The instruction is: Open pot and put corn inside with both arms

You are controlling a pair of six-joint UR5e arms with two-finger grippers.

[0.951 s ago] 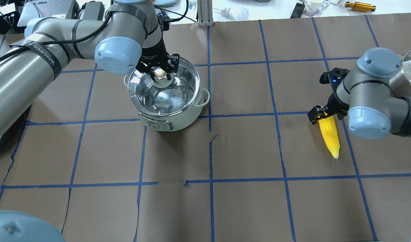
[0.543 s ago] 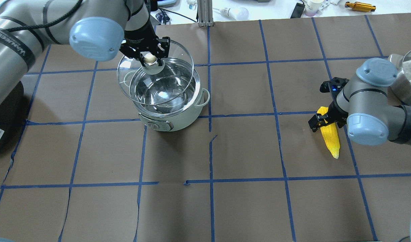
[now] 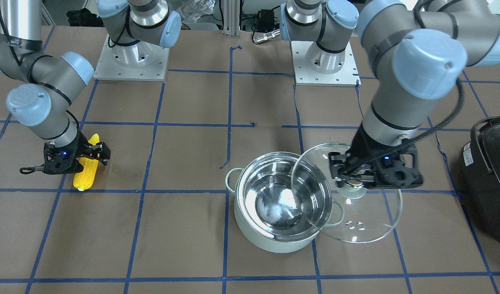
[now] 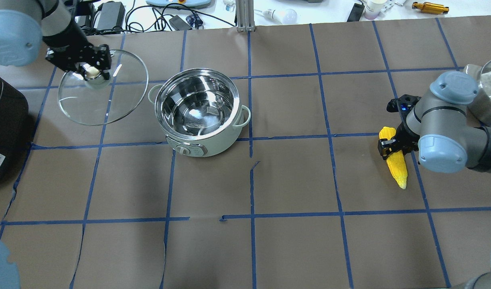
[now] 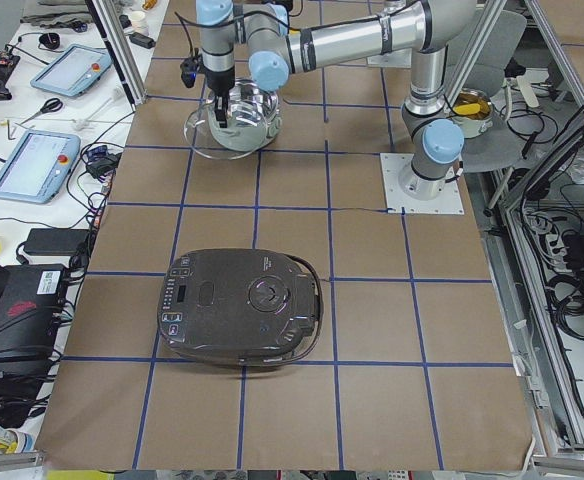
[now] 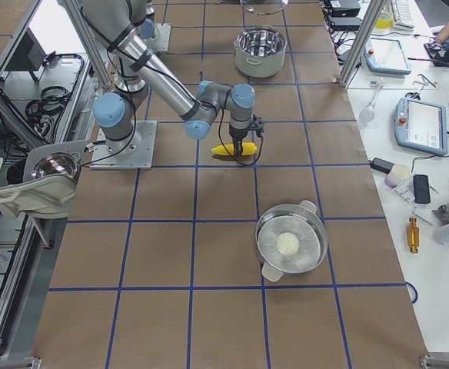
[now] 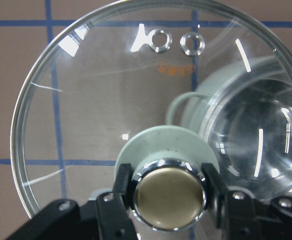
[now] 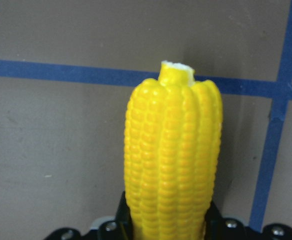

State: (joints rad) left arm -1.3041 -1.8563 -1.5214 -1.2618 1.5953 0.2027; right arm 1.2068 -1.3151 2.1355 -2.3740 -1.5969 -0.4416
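You have the left gripper clamped on the knob of the glass lid, which hangs off to the side of the pot, toward the table's left end. The pot stands open, left of the table's middle and nearer the far edge. The right gripper is closed on the corn near the table's right end.

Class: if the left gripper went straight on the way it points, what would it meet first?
The left gripper points down, clamped on the knob of the lid; beneath lies table, seemingly beside the pot.
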